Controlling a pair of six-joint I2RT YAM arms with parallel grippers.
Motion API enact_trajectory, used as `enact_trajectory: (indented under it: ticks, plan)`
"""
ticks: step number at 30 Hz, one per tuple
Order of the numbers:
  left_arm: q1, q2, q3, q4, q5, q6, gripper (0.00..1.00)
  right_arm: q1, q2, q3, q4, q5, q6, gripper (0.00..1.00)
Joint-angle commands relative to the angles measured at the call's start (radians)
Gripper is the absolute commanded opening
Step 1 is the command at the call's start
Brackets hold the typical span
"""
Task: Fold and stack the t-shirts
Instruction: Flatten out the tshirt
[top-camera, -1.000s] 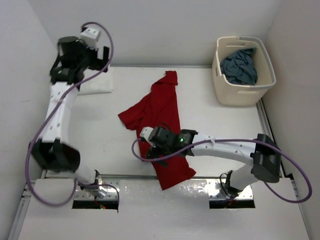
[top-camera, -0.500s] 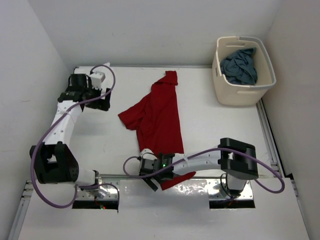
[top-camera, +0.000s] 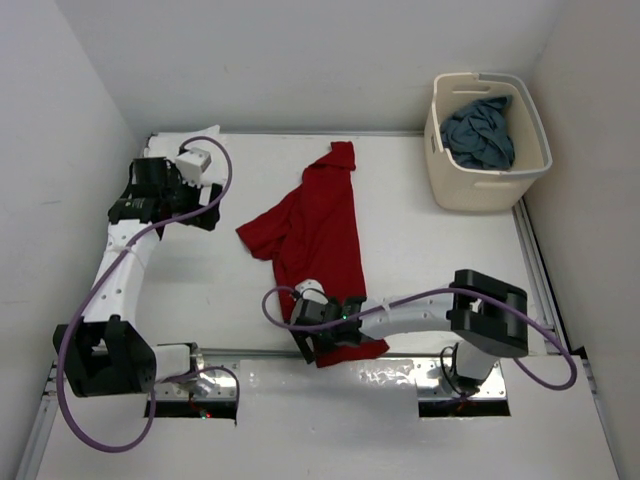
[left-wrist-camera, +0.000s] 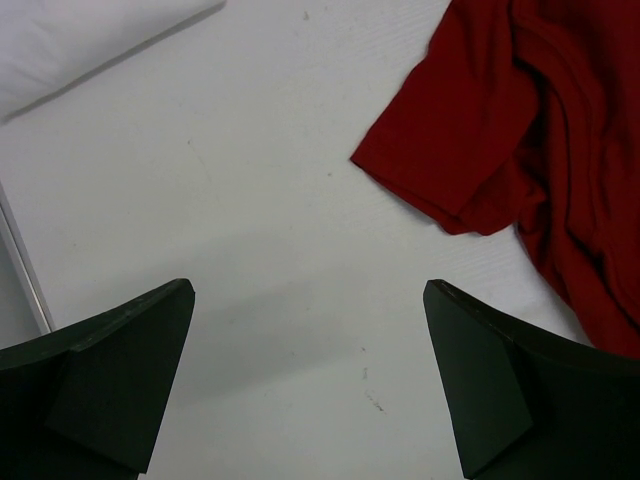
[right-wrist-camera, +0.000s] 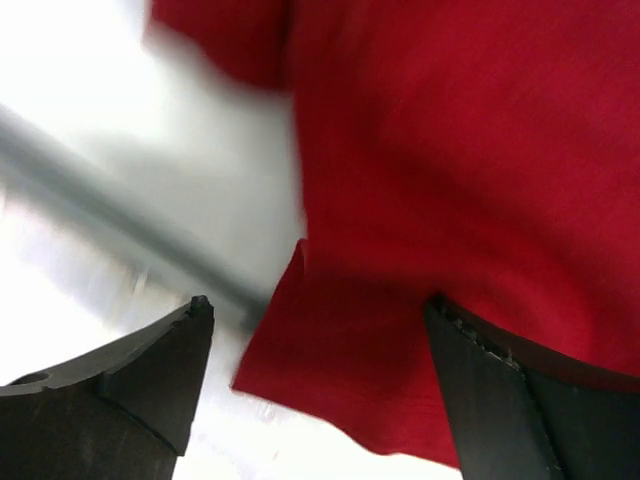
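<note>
**Right arm drops to the red shirt's near hem**

The right fingers (right-wrist-camera: 140, 380) are spread wide with nothing pinched, and the red t-shirt (top-camera: 320, 230) is just beneath them. A second ago they sat mid-shirt; now we find them at its 6 o'clock hem. The left fingers (left-wrist-camera: 110, 370) are open too. They have come down from the far corner and hover over bare counter (left-wrist-camera: 250, 250), with the sleeve at their 4 o'clock. We reckon a two-handed fold is being set up. The white t-shirt (left-wrist-camera: 60, 40) lies at 10 o'clock, and the blue-grey t-shirt (top-camera: 480, 130) sits in the basket (top-camera: 490, 190) at 2 o'clock.
</note>
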Motion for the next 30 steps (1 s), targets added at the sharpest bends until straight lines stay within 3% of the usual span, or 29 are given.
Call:
enact_trajectory:
  ticks: [1,6,9,10,11,13,14,15,21,23,30]
  plan:
    - [0.009,-0.005,-0.004,0.018,0.026,0.015,0.99,-0.075,0.083,0.003,0.034,0.062,-0.068,0.87]
    - [0.011,0.010,0.012,0.022,0.002,0.011,0.99,-0.103,0.154,0.038,0.007,0.074,-0.065,0.84]
    - [0.011,0.016,0.013,0.016,0.020,0.015,0.99,-0.104,0.195,0.073,-0.071,0.114,-0.072,0.68]
    - [0.009,0.021,0.012,0.012,0.028,0.018,0.99,-0.104,0.221,0.081,-0.088,0.122,-0.074,0.61]
    - [0.011,0.026,0.012,0.009,0.037,0.021,0.98,-0.103,0.229,0.089,-0.098,0.122,-0.077,0.45]
    - [0.011,0.026,0.006,0.009,0.057,0.028,0.94,-0.099,0.234,0.094,-0.101,0.121,-0.089,0.29]
    - [0.011,0.029,0.004,0.010,0.065,0.027,0.92,-0.099,0.229,0.103,-0.101,0.122,-0.092,0.04]
    - [0.008,0.032,0.001,0.012,0.085,0.024,0.91,-0.098,0.226,0.115,-0.104,0.122,-0.098,0.00]
    - [-0.072,0.042,-0.031,0.018,0.112,0.033,0.78,-0.173,0.164,0.281,-0.109,0.066,-0.209,0.00]
    - [-0.143,0.039,-0.054,0.012,0.091,0.053,0.78,-0.310,0.049,0.249,-0.035,0.014,-0.194,0.00]
    - [-0.237,0.044,-0.053,-0.001,0.131,0.071,0.73,-0.529,-0.249,0.094,0.000,-0.042,-0.177,0.00]
